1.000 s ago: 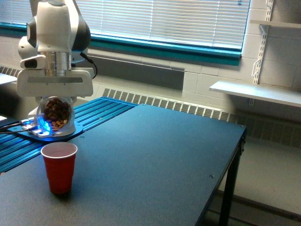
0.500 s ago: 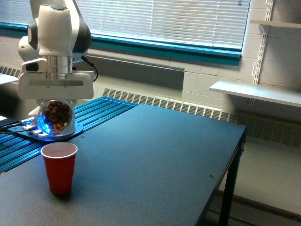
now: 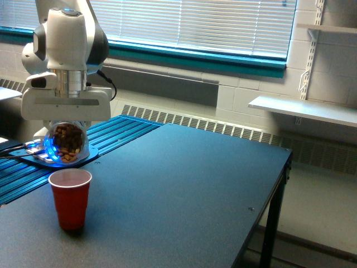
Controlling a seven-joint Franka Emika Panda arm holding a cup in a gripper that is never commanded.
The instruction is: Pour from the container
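1. The bench [image 3: 184,184] is big and flat, with a dark, dull top and thin black legs. A ribbed blue strip [image 3: 83,146] runs along its far side, at the exterior view's left.
2. Behind it is a wide window with white blinds [image 3: 189,25]. A white shelf [image 3: 301,109] sticks out from the block wall at the exterior view's right.
3. The robot arm [image 3: 67,44] is smooth, round and white with dark joints. It reaches out over the left end of the bench.
4. The claw [image 3: 67,131] sits under a wide, flat white bar. It is closed around the container, gripping it from the side.
5. The container [image 3: 67,142] is a small, round, clear jar. Brown nut-like bits show through its wall. It is up in the air, above and just behind the cup, with a blue light glowing beside it.
6. The red cup [image 3: 70,198] is shiny plastic, white inside, and wider at the top. It stands upright on the bench, not touching the jar.
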